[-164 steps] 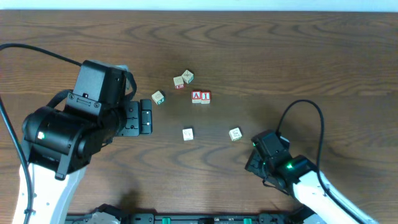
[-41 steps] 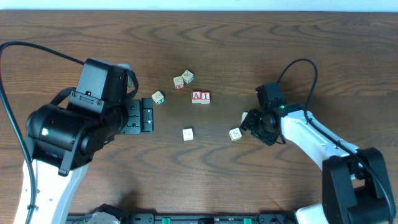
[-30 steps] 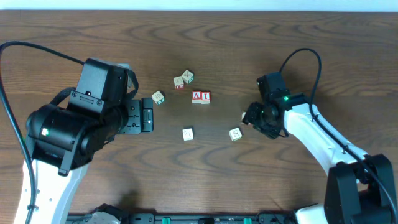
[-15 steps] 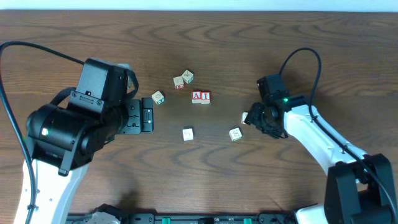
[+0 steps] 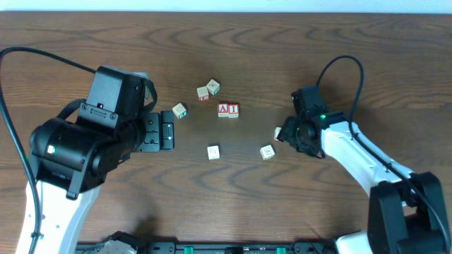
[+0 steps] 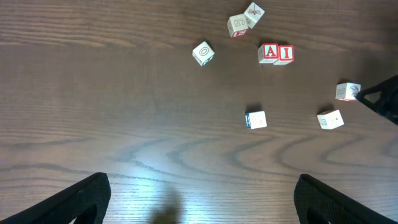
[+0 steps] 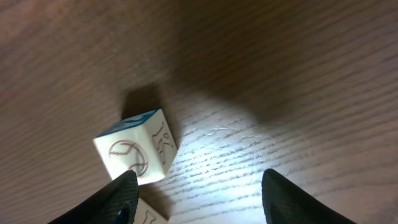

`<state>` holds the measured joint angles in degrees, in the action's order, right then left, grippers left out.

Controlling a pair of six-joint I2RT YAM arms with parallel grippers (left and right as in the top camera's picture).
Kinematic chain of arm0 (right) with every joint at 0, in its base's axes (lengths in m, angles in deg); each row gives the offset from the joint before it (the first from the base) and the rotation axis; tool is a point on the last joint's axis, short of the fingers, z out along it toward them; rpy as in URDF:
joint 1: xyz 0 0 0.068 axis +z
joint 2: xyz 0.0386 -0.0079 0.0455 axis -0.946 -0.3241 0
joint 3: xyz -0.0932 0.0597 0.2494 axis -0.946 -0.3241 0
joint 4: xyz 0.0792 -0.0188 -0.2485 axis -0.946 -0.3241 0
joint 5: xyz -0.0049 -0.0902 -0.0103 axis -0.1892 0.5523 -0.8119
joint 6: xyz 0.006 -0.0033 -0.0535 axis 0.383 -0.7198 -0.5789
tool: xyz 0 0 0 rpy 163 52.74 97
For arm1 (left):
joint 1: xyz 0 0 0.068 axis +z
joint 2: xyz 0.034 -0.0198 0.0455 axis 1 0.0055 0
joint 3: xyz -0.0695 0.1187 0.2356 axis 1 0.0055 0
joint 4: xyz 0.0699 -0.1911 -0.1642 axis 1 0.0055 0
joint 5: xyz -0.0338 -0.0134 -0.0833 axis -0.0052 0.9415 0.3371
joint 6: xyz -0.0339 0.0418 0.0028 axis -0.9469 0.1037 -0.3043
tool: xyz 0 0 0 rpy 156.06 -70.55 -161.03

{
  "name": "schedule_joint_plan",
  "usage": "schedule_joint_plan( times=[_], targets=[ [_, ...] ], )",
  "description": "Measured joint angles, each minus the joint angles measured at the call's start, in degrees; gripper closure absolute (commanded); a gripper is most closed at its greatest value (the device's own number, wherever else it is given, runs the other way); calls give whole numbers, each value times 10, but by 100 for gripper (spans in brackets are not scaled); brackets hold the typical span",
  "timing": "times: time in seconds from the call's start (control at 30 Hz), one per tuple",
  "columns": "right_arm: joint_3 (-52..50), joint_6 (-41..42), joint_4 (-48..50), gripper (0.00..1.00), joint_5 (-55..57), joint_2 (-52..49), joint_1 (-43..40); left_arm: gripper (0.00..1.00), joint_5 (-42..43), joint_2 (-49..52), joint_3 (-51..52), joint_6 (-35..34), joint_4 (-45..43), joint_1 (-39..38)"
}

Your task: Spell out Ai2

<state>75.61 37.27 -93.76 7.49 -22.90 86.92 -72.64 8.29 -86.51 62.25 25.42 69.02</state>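
Note:
Red "A" [image 5: 223,109] and "I" [image 5: 233,109] blocks sit side by side at mid table, and both also show in the left wrist view, "A" [image 6: 268,52] and "I" [image 6: 285,53]. My right gripper [image 5: 286,134] is open and low over the table. A pale block with a blue top [image 7: 134,152] lies just ahead of its left finger, apart from it, and also shows overhead [image 5: 278,133]. Its symbols are unclear. A second pale block [image 5: 267,152] lies close by. My left gripper [image 5: 164,134] is open and empty, held high at the left.
Loose pale blocks lie around: a pair at the back [image 5: 203,92] [image 5: 213,87], one to the left [image 5: 179,110] and one in front [image 5: 213,152]. The table is dark wood [image 5: 339,63].
The right arm came in from the table's front right to the middle and now hovers by a pale block that did not show earlier. The left arm has not moved.

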Motion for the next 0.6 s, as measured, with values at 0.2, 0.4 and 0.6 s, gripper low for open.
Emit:
schedule_joint_plan(
  times=[0.2, 0.4, 0.6],
  targets=[
    [-2, 0, 9, 36, -2, -5, 0, 5, 0, 0, 0, 0, 0, 0],
    [-2, 0, 17, 37, -6, -8, 0, 4, 0, 0, 0, 0, 0, 0],
    [-2, 8, 5, 35, -15, -8, 0, 5, 0, 0, 0, 0, 0, 0]
  ],
)
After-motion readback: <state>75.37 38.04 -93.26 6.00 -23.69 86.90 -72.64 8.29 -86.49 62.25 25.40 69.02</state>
